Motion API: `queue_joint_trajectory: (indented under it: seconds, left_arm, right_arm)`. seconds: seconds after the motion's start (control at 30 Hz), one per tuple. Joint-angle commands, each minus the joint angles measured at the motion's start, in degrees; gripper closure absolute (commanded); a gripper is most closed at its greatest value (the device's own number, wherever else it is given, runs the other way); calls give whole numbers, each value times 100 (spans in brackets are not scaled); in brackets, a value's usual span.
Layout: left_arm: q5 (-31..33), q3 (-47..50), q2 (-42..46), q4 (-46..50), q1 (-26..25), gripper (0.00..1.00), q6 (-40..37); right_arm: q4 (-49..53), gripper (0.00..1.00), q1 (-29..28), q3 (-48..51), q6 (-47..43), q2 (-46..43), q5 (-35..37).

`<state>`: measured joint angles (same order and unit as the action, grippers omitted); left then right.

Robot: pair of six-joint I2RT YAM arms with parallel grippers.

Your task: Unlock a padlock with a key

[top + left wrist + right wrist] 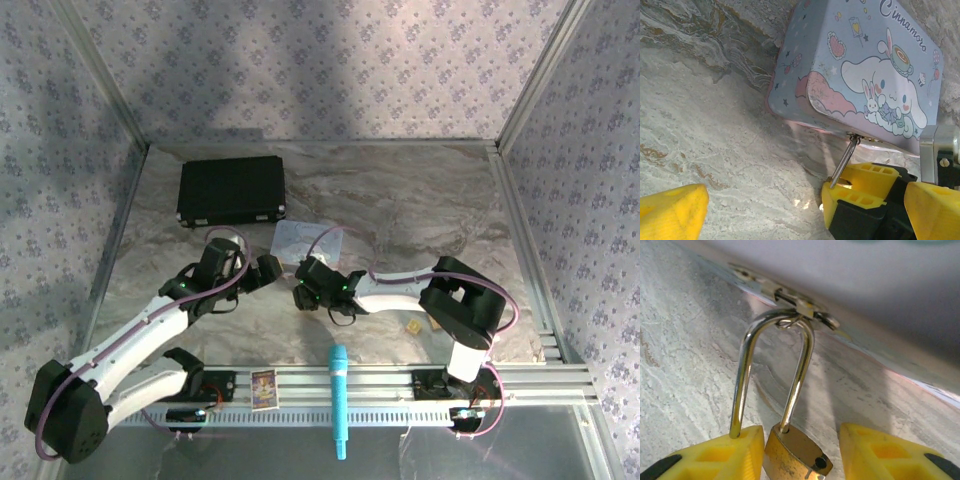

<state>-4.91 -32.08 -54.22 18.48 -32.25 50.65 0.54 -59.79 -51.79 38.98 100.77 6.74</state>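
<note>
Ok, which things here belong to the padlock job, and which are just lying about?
Job: padlock, hanging by its shackle from the hasp of the pastel tin.
Lying about: black case, turquoise pen, small tan block, small card.

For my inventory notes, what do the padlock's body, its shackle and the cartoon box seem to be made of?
Padlock body: likely brass, a dull gold with dark scuffs. Shackle: probably bright plated steel, judging by its silvery, mirror-like shine. Box: probably printed tin, given its smooth glossy lid and rounded pressed corners, though the look alone doesn't settle it.
</note>
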Motion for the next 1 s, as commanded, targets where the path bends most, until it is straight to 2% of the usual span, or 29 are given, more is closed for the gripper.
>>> queue_joint_trajectory:
  seconds: [0.0, 0.27, 0.43, 0.5, 0.57, 0.77, 0.97]
  left_arm:
    - [54, 2, -36, -47, -19, 0, 41]
    - [275, -87, -139, 6, -141, 0, -71]
    - [667, -371, -296, 259, -378, 0, -426]
    - [886, -552, -376, 408, -469, 0, -685]
    - [1108, -777, -493, 560, -560, 0, -1104]
    - [1504, -1658, -1149, 865, -874, 0, -3206]
    - [2120, -2475, -2102, 1179, -1403, 10, -5110]
  right_arm:
    - [247, 61, -29, 155, 157, 72, 68]
    - [-822, 75, 188, 923, 380, -306, -513]
    - [-1324, 86, 360, 1316, 513, -485, -790]
    - [-1418, 87, 424, 1427, 528, -548, -883]
    - [-1574, 88, 506, 1579, 575, -611, -1012]
    - [-2287, 90, 782, 2037, 884, -732, -1417]
    - [-2981, 94, 1003, 2355, 1080, -641, -1871]
